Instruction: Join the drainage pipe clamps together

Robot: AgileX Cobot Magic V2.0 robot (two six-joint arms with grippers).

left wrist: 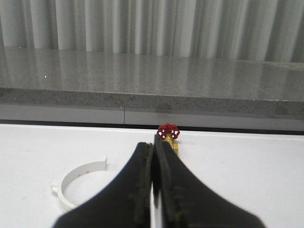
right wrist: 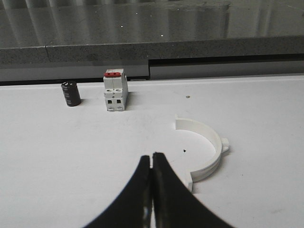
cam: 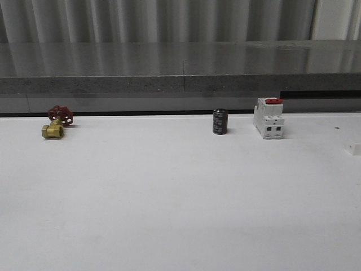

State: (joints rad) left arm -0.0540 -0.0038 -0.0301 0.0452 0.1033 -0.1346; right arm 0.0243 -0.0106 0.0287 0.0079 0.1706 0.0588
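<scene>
Start of task, nothing grasped. Left pincer [left wrist: 154,190] pressed together, empty; left clamp half [left wrist: 76,183] lies flat on table [left wrist: 247,171] just beside it. Right pincer [right wrist: 152,190] pressed together, empty; right clamp half [right wrist: 206,147] lies near it, well apart from breaker [right wrist: 115,90]. Next, by judgement: spread both pincers, grip one half each, bring tabs together.

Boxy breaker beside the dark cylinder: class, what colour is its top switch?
Red, on the white boxy breaker; clearest in the right wrist view.
</scene>
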